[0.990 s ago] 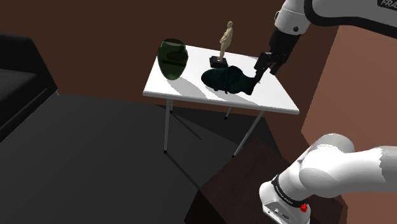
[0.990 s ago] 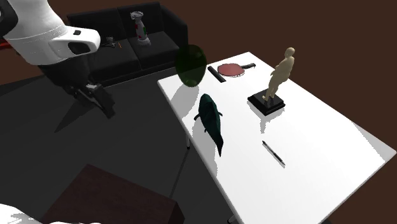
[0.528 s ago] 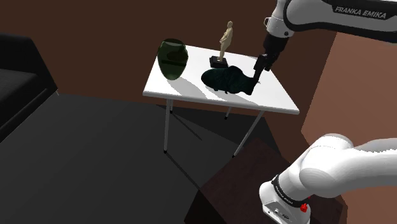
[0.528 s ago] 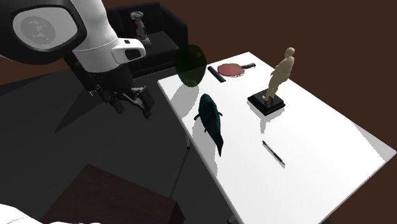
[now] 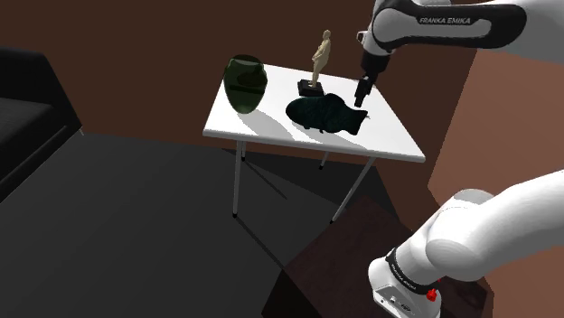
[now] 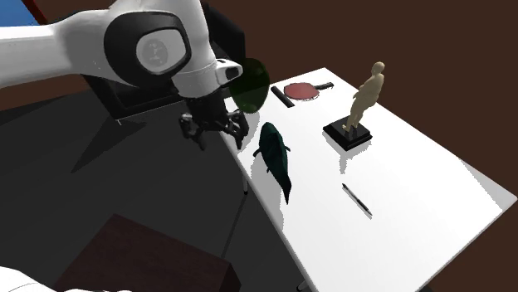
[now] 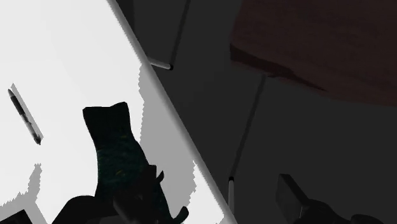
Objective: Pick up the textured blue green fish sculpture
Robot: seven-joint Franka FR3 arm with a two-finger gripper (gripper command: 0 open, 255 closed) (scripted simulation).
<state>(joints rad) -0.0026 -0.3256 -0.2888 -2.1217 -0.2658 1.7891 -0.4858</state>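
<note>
The dark blue-green fish sculpture (image 5: 322, 113) lies on its side near the front edge of the white table (image 5: 390, 137). It also appears in the second exterior view (image 6: 276, 156) and in the wrist view (image 7: 119, 158). My gripper (image 5: 361, 94) hovers over the table's edge beside the fish, without touching it. In the second exterior view the gripper (image 6: 218, 134) hangs over the table's edge just left of the fish, fingers apart and nothing between them. One black finger (image 7: 298, 198) shows over the floor.
A dark green vase (image 5: 245, 83) and a tan figurine (image 5: 320, 56) on a black base share the table. A pen (image 6: 357, 199), a red paddle (image 6: 300, 90) and a black rod (image 6: 282, 96) lie there too. A black sofa (image 6: 166, 62) stands behind; the dark brown stand (image 5: 334, 262) is below.
The arm has swung toward the table. The gripper has moved from beside the table to over its edge, close to the fish. The fish has not moved.
</note>
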